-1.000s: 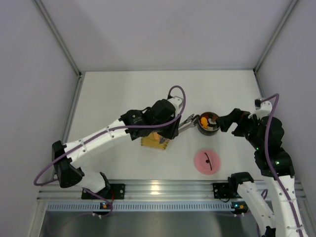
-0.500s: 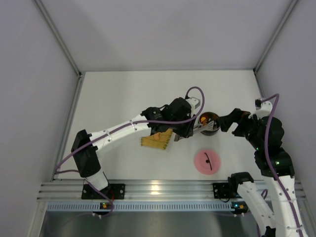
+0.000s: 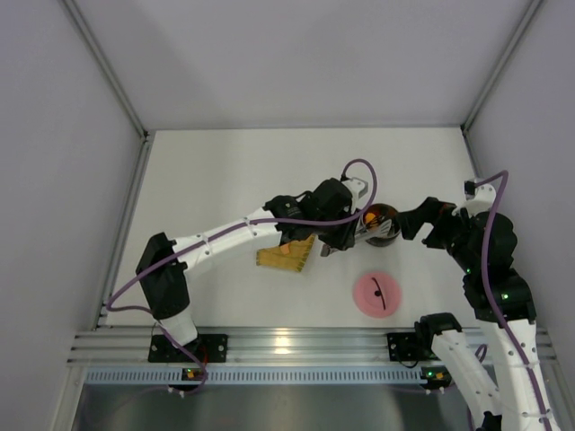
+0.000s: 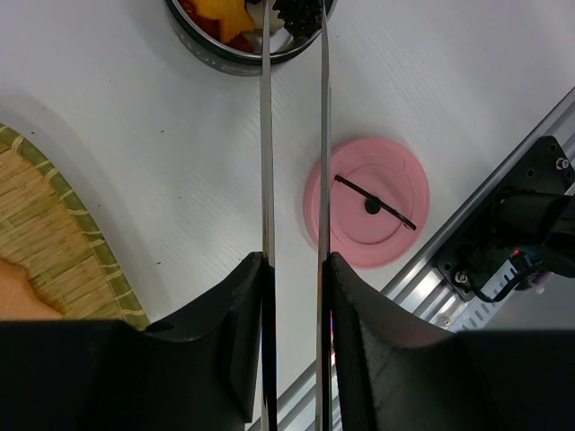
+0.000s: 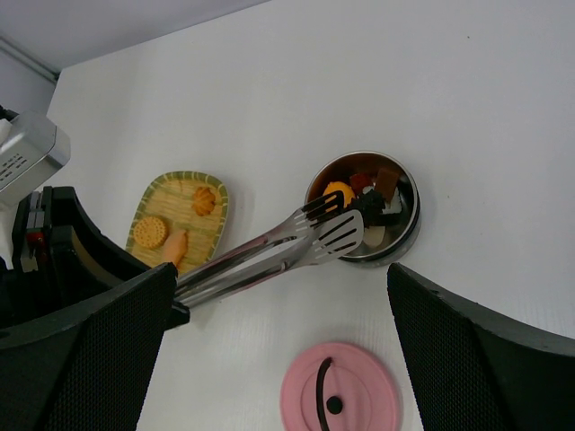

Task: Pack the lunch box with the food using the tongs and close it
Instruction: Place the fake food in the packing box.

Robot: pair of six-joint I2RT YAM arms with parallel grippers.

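Right now I'm holding the tongs [image 5: 269,251] over the lunch box [image 5: 409,224].
My right gripper [image 3: 411,222] is hanging wide open just beside it, the pink lid [image 3: 377,294] is lying nearby, and my left gripper [image 4: 295,269] is clamping the tongs, tips hovering over the food [image 5: 340,191] inside.

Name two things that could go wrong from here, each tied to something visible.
1. The tongs, clamped in the left gripper, reach over the lunch box rim; pulling back could snag and tip it, since the open right gripper is not holding it.
2. Three pieces still lie on the yellow tray and the box already looks crowded, so the pink lid may not seat.
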